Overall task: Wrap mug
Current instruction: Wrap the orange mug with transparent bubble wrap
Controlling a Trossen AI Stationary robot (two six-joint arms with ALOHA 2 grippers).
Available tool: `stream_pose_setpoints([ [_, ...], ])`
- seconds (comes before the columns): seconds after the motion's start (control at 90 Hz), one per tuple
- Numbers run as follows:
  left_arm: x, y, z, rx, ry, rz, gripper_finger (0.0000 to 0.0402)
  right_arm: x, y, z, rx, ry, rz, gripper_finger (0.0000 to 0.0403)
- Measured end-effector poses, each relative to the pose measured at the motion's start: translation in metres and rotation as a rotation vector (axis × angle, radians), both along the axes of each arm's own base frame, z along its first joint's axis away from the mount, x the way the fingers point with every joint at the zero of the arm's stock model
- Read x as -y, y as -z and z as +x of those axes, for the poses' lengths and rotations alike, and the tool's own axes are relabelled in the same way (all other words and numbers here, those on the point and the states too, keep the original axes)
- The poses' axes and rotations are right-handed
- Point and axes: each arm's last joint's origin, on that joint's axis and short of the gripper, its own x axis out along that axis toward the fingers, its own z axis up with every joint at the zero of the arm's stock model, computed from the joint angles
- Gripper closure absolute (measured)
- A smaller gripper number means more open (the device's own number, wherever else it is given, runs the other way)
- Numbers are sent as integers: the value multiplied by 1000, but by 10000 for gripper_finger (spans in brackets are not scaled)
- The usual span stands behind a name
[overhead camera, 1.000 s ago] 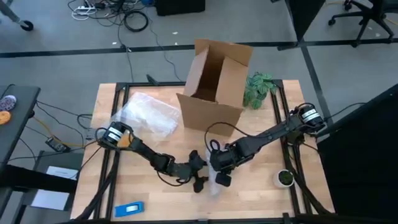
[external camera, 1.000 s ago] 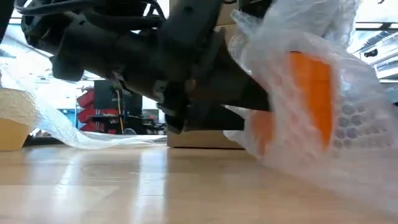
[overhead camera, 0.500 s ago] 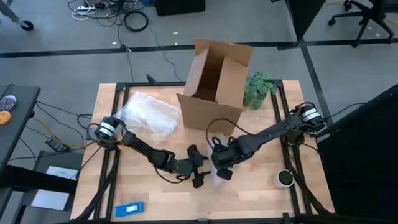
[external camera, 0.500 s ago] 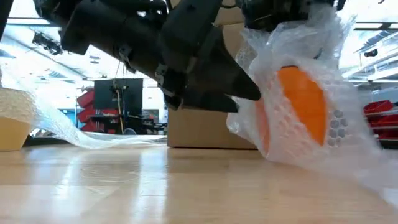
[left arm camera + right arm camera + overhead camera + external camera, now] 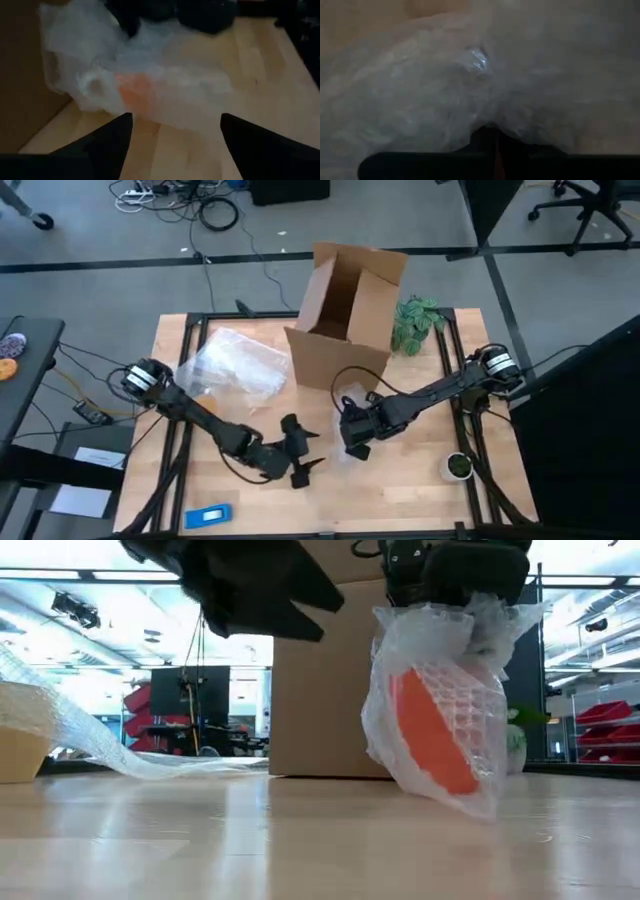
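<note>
1. high view: the left gripper (image 5: 297, 460) has pulled back from the wrapped bundle and now hangs over bare table (image 5: 200, 480), farther from the cardboard box (image 5: 345, 320) than half a second ago, with its two fingers spread wide. the right gripper (image 5: 352, 442) has stayed near the box's front, hunched over the bubble wrap (image 5: 345, 452). a spare heap of wrap (image 5: 240, 365) lies beside the box, and a small green pot (image 5: 459, 466) sits well apart from it.

2. low view: the mug (image 5: 432, 730) now hangs in front of the box, swaddled in wrap and tilted, its lowest fold at or just above the tabletop; i cannot tell which. the right gripper pinches the gathered wrap at the bundle's top. the left arm's dark bulk has lifted clear of it.

3. left wrist view: both dark fingers (image 5: 107, 142) stand apart with nothing between them; the orange glow of the mug (image 5: 134, 89) shows through the film, next to the box wall.

4. right wrist view: wrap (image 5: 470, 90) fills everything and the jaws close on a fold of it.

5. meaning: the wrap looks mostly on, and one arm alone now carries the bundle; the loose tail may unfurl unless tucked.
</note>
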Motion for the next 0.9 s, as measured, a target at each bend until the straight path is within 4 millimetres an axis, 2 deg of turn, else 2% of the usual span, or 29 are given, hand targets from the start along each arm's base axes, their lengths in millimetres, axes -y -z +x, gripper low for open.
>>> stream_pose_setpoints([
  [0.133, 3, 6, -2, -28, -6, 0, 113, -4, -17, 4, 15, -42, 0, 403],
  [0.311, 3, 5, -2, -12, -19, -5, 113, -8, -37, 7, 27, -106, -17, 395],
  [0.567, 16, -9, 0, 120, 43, 10, 113, -3, -38, 2, -35, -95, -8, 360],
  [0.9, 17, -32, 6, 315, 26, 101, 113, -11, -60, 5, 2, -165, 2, 327],
])
